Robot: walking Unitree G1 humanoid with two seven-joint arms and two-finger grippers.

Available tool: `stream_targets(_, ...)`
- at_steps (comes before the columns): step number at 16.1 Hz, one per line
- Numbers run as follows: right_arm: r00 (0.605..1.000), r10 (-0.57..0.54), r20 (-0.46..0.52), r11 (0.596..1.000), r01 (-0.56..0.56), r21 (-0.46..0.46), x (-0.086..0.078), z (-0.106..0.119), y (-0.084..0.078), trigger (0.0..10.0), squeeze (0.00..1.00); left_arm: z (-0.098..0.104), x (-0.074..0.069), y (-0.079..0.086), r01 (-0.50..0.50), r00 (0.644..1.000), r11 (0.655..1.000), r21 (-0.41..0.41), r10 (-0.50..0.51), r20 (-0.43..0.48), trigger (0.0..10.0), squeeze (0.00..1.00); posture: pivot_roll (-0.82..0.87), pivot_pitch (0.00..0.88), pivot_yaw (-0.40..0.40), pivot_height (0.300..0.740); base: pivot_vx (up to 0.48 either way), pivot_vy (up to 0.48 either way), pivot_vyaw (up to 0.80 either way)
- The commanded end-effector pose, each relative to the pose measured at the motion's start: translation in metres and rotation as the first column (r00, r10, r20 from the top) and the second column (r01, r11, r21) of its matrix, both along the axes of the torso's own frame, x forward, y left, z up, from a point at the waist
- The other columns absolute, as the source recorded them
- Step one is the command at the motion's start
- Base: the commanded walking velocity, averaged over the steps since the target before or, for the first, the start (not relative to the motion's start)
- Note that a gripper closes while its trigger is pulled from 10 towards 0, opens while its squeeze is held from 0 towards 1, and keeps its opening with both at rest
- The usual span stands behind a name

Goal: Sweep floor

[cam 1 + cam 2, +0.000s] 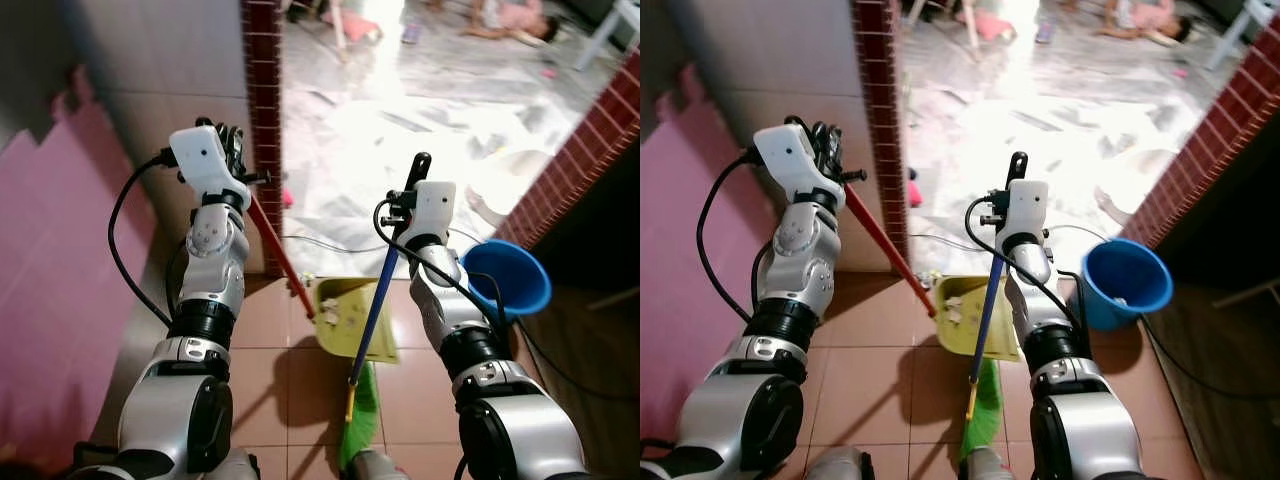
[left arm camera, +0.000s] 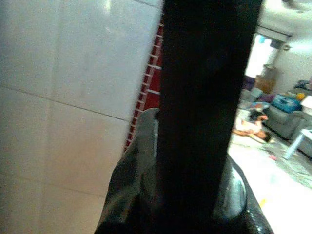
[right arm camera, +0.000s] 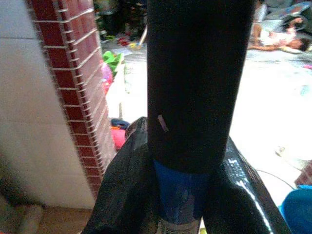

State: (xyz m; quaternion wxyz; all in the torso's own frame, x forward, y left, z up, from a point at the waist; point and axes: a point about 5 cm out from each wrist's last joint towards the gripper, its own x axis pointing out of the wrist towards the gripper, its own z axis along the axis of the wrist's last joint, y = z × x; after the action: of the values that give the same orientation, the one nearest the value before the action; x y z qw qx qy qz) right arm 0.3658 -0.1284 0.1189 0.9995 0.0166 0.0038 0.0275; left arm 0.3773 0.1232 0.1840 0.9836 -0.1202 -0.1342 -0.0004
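While the left gripper [image 1: 238, 150] clamps the red-handled yellow plastic dustpan [image 1: 345, 318] steady, right gripper [image 1: 405, 205], pinching the blue-handled green broom [image 1: 358, 420], should draw short strokes toward its lip.

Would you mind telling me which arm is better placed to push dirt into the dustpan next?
The right. Its gripper holds the broom, whose green bristles sit just in front of the yellow dustpan. The left gripper holds the dustpan's red handle, steadying it.
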Motion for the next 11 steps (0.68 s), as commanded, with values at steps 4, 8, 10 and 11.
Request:
stream_targets(4, 1.000, -0.003, 0.011, 1.000, 0.004, -0.011, 0.0025, 0.0022, -0.0034, 10.0, 0.00, 0.0108, -0.0030, -0.0011, 0.001, 0.999, 1.000, -0.006, 0.000, 0.043, 10.0, 0.00, 0.02, 0.000, -0.036, 0.740, 0.000, -0.080, -0.80)
stream_targets(8, 1.000, 0.017, 0.024, 1.000, -0.017, -0.004, 0.0023, 0.0027, 0.0002, 10.0, 0.00, 0.0105, -0.0051, -0.0012, 0.009, 0.999, 1.000, -0.011, -0.008, 0.032, 10.0, 0.00, 0.02, 0.000, -0.041, 0.740, 0.000, -0.437, 0.00)
stream_targets(10, 0.999, 0.020, 0.026, 1.000, -0.020, -0.003, 0.0026, 0.0024, 0.0005, 10.0, 0.00, 0.0102, -0.0063, -0.0006, 0.009, 1.000, 1.000, -0.011, -0.008, 0.023, 10.0, 0.00, 0.02, 0.000, -0.042, 0.740, 0.000, -0.379, 0.00)
stream_targets(11, 0.999, 0.021, 0.025, 1.000, -0.021, -0.003, 0.0027, 0.0022, 0.0006, 10.0, 0.00, 0.0101, -0.0064, -0.0004, 0.008, 1.000, 1.000, -0.010, -0.008, 0.021, 10.0, 0.00, 0.02, 0.000, -0.042, 0.740, 0.000, -0.442, 0.00)
